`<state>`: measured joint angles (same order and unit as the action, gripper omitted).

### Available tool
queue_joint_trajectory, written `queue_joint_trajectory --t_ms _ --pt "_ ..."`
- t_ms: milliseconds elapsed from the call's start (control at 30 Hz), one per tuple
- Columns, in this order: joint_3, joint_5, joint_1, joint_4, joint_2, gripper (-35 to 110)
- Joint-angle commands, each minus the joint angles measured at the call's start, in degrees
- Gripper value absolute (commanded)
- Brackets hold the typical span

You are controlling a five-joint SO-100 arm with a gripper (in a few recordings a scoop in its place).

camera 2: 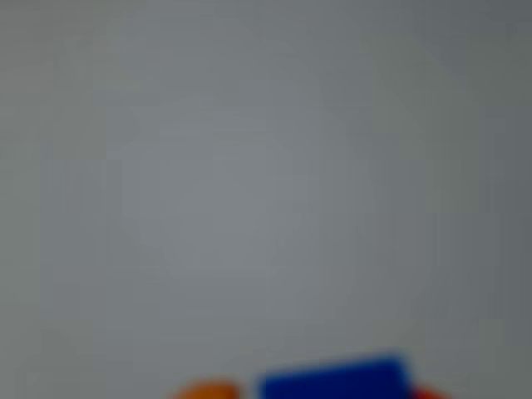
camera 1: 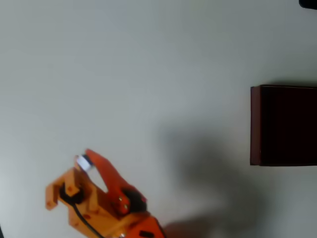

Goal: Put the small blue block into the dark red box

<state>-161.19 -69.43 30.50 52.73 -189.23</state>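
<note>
We see the orange two-finger gripper (camera 1: 85,161) at the lower left of the overhead view, over the plain pale grey table (camera 1: 148,74). Between its fingertips sits a tiny pale-bluish patch, which we take to be the small bright blue cube (camera 1: 84,162). In the wrist view the same cube (camera 2: 332,381) appears as a blurred saturated blue shape at the bottom edge, flanked by orange finger material on either side.

Gripper state: we judge the claw to be clenched on the cube, since orange shows directly at both sides of the blue shape with no clear gap. The cube is already raised above the table.

The large square dark red box with thin maroon walls and a near-black interior (camera 1: 255,124) stands at the right edge of the overhead view, partly cut off, well apart from the gripper. Its open top faces upward, which suits a drop from above.

We judge the task to be at the carrying stage. The current move is a transfer across the bare table towards the box, with the cube held firmly because it is small and could slip.
</note>
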Motion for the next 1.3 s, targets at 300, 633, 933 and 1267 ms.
queue_joint_trajectory --t_ms 300,633,933,1267 --pt "32.0 23.1 -17.1 27.2 17.1 0" --pt "36.2 29.4 -22.5 25.5 25.0 0" --pt "44.3 35.4 -30.5 25.5 34.5 0" --pt "50.9 43.0 -43.8 23.2 45.3 0"
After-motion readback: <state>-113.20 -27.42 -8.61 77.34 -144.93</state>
